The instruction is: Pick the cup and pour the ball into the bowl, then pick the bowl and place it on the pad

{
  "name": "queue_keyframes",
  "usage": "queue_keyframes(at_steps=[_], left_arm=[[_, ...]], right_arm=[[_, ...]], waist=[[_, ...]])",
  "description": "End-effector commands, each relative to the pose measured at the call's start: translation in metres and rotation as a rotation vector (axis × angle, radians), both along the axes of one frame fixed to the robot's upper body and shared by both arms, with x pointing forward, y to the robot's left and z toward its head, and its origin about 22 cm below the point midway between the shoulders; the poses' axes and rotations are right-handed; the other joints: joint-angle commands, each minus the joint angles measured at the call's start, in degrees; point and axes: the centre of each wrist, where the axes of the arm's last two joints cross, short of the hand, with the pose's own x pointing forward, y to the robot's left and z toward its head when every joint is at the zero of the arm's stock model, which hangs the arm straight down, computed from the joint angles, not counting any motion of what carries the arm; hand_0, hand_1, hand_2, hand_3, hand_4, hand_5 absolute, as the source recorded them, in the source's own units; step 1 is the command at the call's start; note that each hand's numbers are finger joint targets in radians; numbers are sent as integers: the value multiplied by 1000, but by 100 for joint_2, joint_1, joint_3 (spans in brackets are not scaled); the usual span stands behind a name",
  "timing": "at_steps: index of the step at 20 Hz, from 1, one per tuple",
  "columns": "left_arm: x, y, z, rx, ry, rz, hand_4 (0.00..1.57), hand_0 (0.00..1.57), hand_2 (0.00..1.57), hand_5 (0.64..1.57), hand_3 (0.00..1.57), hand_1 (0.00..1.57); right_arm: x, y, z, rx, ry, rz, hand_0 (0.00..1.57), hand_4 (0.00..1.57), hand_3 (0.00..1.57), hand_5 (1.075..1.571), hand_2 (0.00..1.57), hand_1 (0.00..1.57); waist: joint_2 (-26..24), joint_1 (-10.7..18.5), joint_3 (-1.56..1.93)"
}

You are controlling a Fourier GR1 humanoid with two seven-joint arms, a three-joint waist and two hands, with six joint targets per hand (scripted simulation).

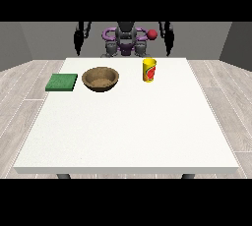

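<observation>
A yellow cup (pixel 149 70) with a red mark stands upright on the far part of the white table (pixel 128 131), right of centre. I cannot see into it, so any ball inside is hidden. A brown wooden bowl (pixel 100 78) sits to its left. Further left, a flat green pad (pixel 62 82) lies near the table's left edge. The hand at the view's left (pixel 78 47) and the hand at the view's right (pixel 169 47) both hang down beside the robot's body, behind the table and well away from every object. Neither holds anything.
The robot's torso (pixel 126 41) stands behind the far table edge, with a loose red ball near its shoulder. Wooden floor surrounds the table. The near half of the tabletop is bare white surface.
</observation>
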Motion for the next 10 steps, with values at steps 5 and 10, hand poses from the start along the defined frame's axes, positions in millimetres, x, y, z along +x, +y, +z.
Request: queue_keyframes(at_steps=[5, 10], left_arm=[[3, 6, 31, 28, -38, -7, 0, 0, 0, 1557, 0, 0], [9, 24, 87, -105, -86, -5, 0, 0, 0, 1558, 0, 0]], right_arm=[[0, -9, 28, -39, -15, 2, 0, 0, 0, 1569, 0, 0], [-4, -65, 43, 78, 0, 3, 0, 0, 0, 1569, 0, 0]], waist=[[-1517, -40, -99], [-1363, 100, -87]])
